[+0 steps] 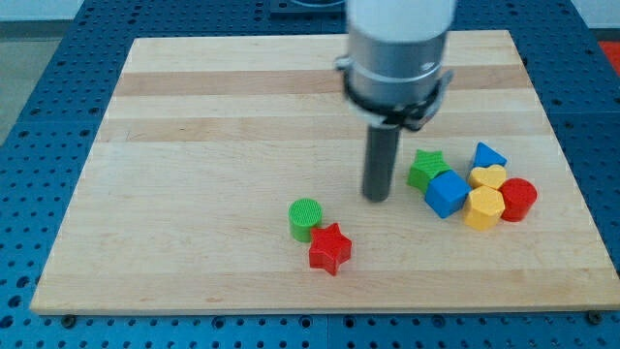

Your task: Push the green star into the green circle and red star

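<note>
I carry no claw at all, only a straight dark rod, so nothing opens, closes or holds anything; my tip (376,198) rests on the worktop (194,145) and touches no block.

Taking the green star (424,167) as my landmark: my tip stands just beside it on the view's left. A blue cube (446,193) touches the star on its lower right, and beyond that sit a yellow heart (488,177), a yellow hexagonal block (482,207), a red cylinder (518,199) and a blue triangular block (487,155), all packed to the star's right. The green circle (304,219) and red star (329,248) lie well apart from the green star, down and to the view's left, touching each other.

As I judge it, I am on the wrong side for the push. I should swing round the top of the green star without clipping it, set my tip at its upper right, in the narrow gap toward the blue triangular block, then drive steadily down-left along the line to the pair. Keeping the push through the star's centre should stop it spinning off, and a slow start should avoid dragging the blue cube along.
</note>
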Robot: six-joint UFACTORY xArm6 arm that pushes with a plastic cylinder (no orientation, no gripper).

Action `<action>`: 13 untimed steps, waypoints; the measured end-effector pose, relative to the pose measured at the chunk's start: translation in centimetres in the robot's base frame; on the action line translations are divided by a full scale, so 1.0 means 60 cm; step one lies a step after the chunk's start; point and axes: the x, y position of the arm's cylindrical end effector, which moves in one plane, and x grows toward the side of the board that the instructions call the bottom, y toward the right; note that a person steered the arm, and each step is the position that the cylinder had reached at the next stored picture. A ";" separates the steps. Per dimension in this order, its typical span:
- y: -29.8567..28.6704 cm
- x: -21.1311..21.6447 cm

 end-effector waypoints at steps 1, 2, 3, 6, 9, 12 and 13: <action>0.014 -0.068; 0.134 -0.098; 0.300 -0.106; 0.145 -0.005; -0.005 -0.021; -0.223 -0.086; -0.306 -0.080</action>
